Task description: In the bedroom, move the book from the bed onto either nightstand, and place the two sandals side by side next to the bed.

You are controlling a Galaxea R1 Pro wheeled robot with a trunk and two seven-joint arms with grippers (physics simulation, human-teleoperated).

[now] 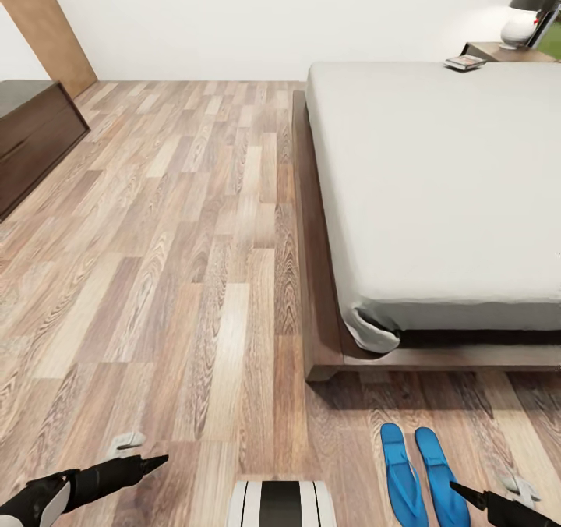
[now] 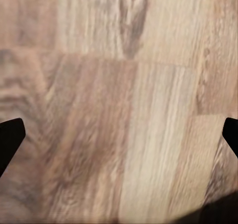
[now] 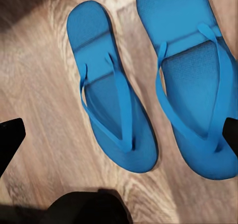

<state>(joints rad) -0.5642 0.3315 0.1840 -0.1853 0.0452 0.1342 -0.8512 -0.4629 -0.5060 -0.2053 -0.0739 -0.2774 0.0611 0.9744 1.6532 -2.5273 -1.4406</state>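
Nearest the robot, the left gripper [image 1: 152, 462] hangs low over bare wood-plank floor [image 1: 195, 277]. The left wrist view shows its fingertips [image 2: 10, 137] at opposite edges of the frame with only planks between them: spread wide and empty.

The right gripper [image 1: 460, 492] sits just above the two sandals [image 1: 421, 476]. In the right wrist view its fingertips [image 3: 11, 134] again stand at the frame's edges, so it is wide open and holds nothing. The sandals [image 3: 148, 85] lie flat, straps up, parallel and close together without overlap, just off the foot corner of the bed [image 1: 436, 192]. Judgement: the sandal part of the task looks satisfied as they lie, and the pair is best left undisturbed.

Farther off, the mattress is bare except at its far edge, where the book [image 1: 465, 62] lies flat near the head of the bed. Directly beyond it is the nightstand [image 1: 487, 50], carrying a lamp [image 1: 520, 28]. To the left across the room stands a long dark cabinet [image 1: 35, 137].

Judgement: the step in hand is fetching the book, which is well beyond reach from here. Advised method:
- Drive up the open floor alongside the bed, keeping the base clear of the frame and sandals.
- Lift the right arm straight up before moving, so it does not drag the sandals.
- Take the thin book by an overhanging edge, and set it on the nightstand clear of the lamp.
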